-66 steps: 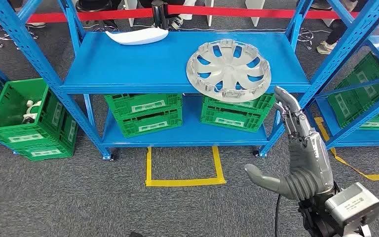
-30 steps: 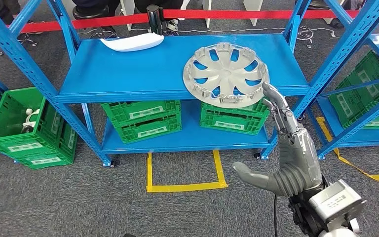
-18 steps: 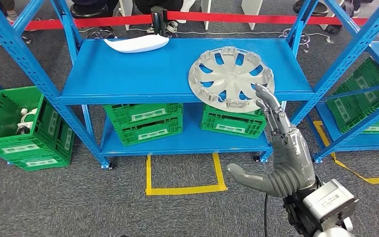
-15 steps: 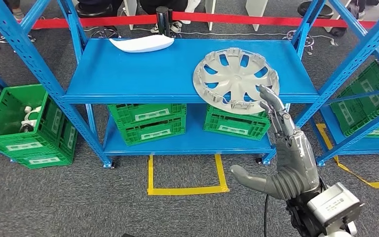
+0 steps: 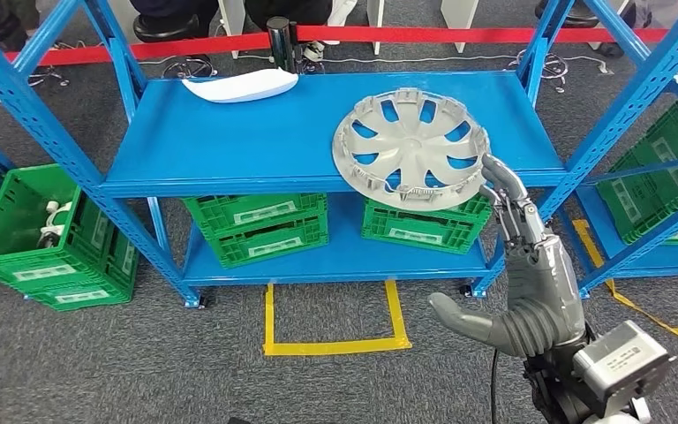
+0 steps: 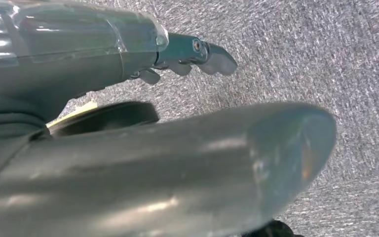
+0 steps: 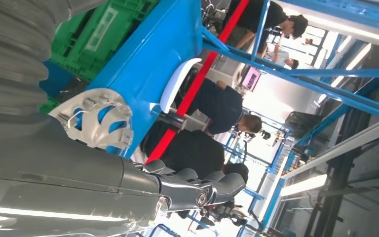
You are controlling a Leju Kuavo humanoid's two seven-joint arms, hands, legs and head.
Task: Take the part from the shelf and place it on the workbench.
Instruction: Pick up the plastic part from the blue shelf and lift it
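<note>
Hubcap overhangs the shelf edge just beyond the right hand, whose spread, empty fingers point at its near rim.

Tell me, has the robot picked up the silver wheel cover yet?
Not yet. The wheel cover lies on the blue shelf, its edge hanging over the front. The right hand is open, fingertips near the cover's rim, holding nothing. The left hand hangs over the carpet. Grabbing, carrying and placing it on the workbench are left.
</note>
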